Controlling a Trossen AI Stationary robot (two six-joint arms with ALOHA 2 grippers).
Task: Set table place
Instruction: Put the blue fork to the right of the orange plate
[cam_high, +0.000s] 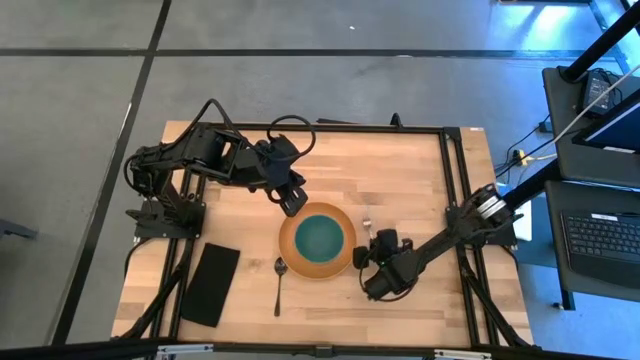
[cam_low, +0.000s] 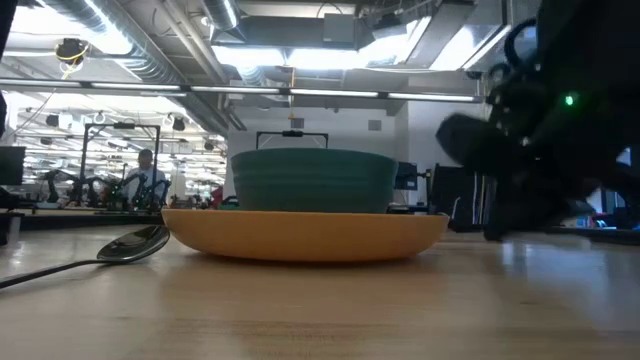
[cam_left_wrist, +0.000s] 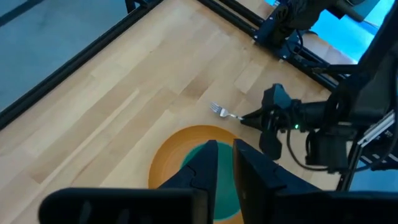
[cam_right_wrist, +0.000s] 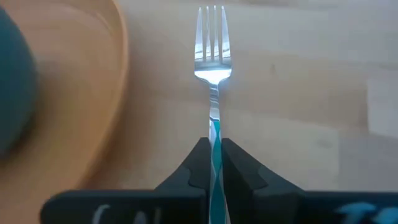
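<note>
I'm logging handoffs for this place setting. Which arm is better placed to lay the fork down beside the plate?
Right. The right gripper is shut on the fork, just beside the plate. The left gripper hovers at the plate's far rim, holding nothing.

Grey concrete floor (cam_high: 80, 90) with dark seams. Black laptop (cam_high: 605, 235) at right. Seated person (cam_low: 146, 176) in background.

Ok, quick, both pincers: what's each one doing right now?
Left pincer: shut, holding nothing, above the orange plate's rim.
Right pincer: shut on the fork, beside the plate on the table.
</note>
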